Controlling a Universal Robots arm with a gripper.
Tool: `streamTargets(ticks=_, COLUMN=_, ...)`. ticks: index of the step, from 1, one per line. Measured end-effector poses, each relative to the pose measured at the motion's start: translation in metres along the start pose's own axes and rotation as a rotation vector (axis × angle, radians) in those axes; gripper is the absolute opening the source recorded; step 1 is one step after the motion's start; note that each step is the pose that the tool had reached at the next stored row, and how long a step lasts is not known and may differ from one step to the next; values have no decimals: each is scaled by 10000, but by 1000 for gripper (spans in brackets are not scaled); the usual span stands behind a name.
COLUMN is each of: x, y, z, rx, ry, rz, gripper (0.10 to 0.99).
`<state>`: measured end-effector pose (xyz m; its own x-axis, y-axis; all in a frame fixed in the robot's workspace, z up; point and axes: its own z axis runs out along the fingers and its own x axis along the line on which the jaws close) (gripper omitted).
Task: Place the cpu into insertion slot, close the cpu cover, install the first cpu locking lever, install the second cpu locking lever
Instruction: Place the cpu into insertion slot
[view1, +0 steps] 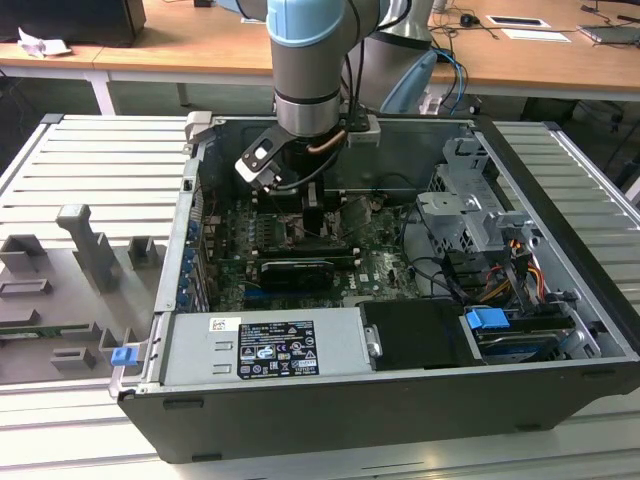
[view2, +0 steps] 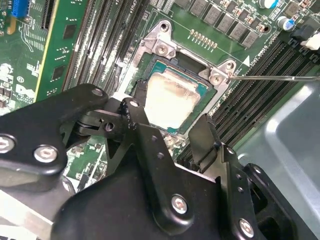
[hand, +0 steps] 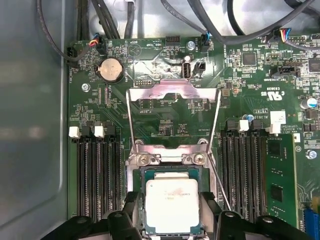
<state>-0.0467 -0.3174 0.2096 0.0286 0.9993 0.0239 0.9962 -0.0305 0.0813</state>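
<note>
You see the cpu (hand: 171, 205), a flat silver-grey square, lying level inside the insertion slot (view2: 162, 48), the grey-rimmed black socket on the green board. The cpu cover (hand: 170, 90), a thin grey frame, stands swung open. 2 thin wire levers angle away from the socket.

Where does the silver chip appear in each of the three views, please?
Exterior view: hidden under the pincer, above the green board.
First wrist view: the chip sits in its socket between two banks of black slots.
Second wrist view: in the socket, beside the two bracket screws.
Shared landmark: the green board.
</note>
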Motion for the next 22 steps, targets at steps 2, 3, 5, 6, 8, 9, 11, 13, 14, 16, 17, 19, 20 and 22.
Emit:
streamTargets(ticks=2, x=-10, y=2, z=-15, rx=0, ry=-5, rz=-1, gripper=459)
streamTargets(ticks=3, x=-12, y=2, z=-21, rx=-1, ry=-5, rz=0, gripper=341)
streamTargets(ticks=5, x=-12, y=3, z=-25, rx=-1, ry=-4, rz=0, gripper=216)
streamTargets(ticks=6, x=-13, y=3, z=-27, rx=-1, ry=-4, rz=-1, gripper=157)
streamTargets(ticks=8, x=-14, y=3, z=-28, rx=0, ry=-6, rz=0, gripper=106)
streamTargets(ticks=9, x=-13, y=3, z=-28, rx=-1, ry=-4, rz=0, gripper=106)
streamTargets(ticks=11, x=-14, y=3, z=-32, rx=1, ry=-7, rz=-1, gripper=106)
streamTargets(ticks=13, x=-13, y=4, z=-44, rx=0, ry=-6, rz=0, gripper=106)
streamTargets(ticks=14, x=-13, y=5, z=-47, rx=-1, ry=-5, rz=0, gripper=106)
streamTargets(ticks=16, x=-13, y=5, z=-54, rx=0, ry=-5, rz=0, gripper=106)
streamTargets(ticks=17, x=-13, y=5, z=-57, rx=0, ry=-5, rz=0, gripper=106)
streamTargets(ticks=19, x=-12, y=6, z=-62, rx=-1, ry=-4, rz=0, gripper=106)
streamTargets(ticks=20, x=-13, y=6, z=-64, rx=-1, ry=-5, rz=-1, gripper=106)
streamTargets(ticks=22, x=-13, y=6, z=-69, rx=1, ry=-6, rz=0, gripper=106)
